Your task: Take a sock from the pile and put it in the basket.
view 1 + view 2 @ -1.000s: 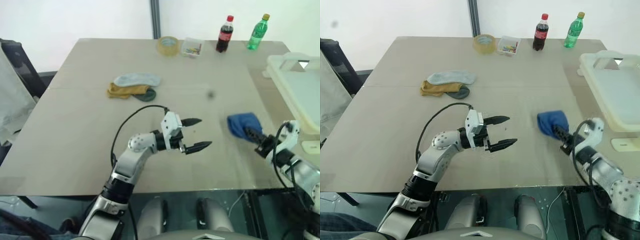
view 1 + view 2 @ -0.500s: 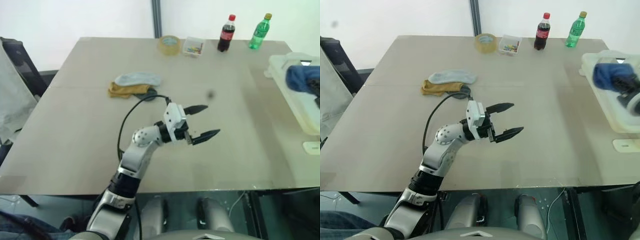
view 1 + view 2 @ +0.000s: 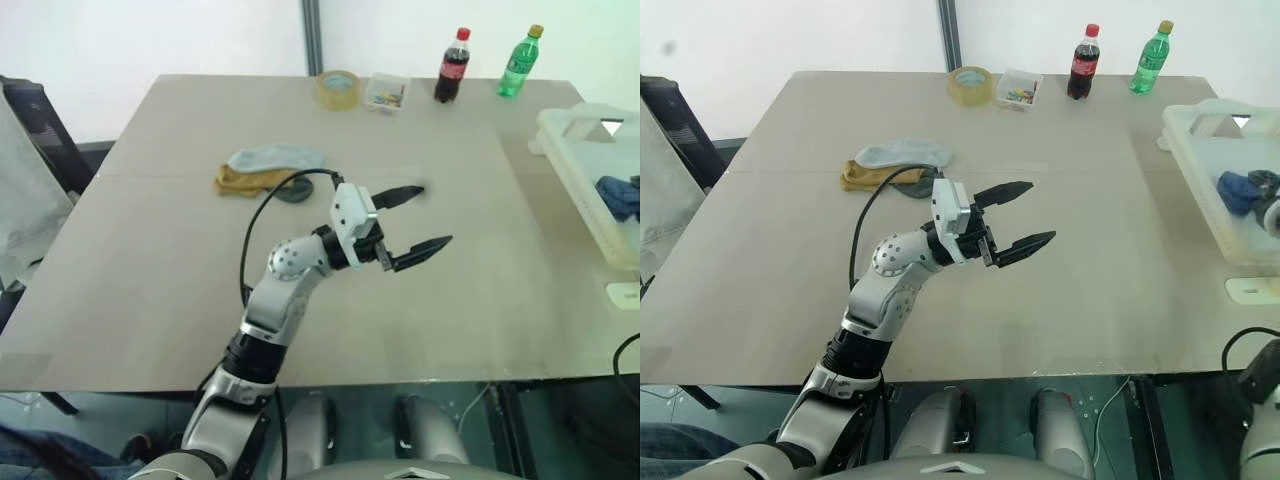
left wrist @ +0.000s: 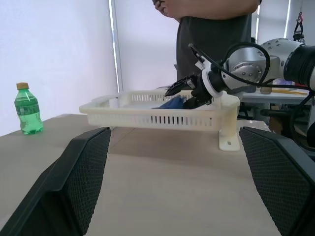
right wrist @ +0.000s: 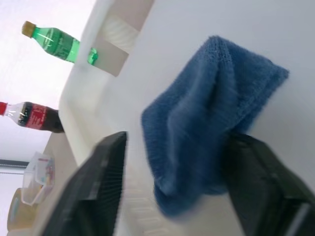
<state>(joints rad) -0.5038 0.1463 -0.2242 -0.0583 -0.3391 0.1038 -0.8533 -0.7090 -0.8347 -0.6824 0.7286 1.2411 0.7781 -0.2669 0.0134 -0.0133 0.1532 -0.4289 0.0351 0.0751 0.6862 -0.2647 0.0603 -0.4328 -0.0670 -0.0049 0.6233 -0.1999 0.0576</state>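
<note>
- Left gripper (image 3: 412, 229) is seen at frame centre above the beige table (image 3: 150, 250), black fingers spread wide, nothing held.
- Right gripper (image 4: 183, 93) is seen over the cream-white rectangular plastic basket (image 3: 1196, 160) at right edge; fingers parted in the right wrist view, royal blue soft sock (image 5: 206, 118) lying between them on the basket floor.
- Pile of pale grey, mustard yellow and dark socks (image 3: 268, 170) is left at upper centre-left of the table, well apart from the basket.
</note>
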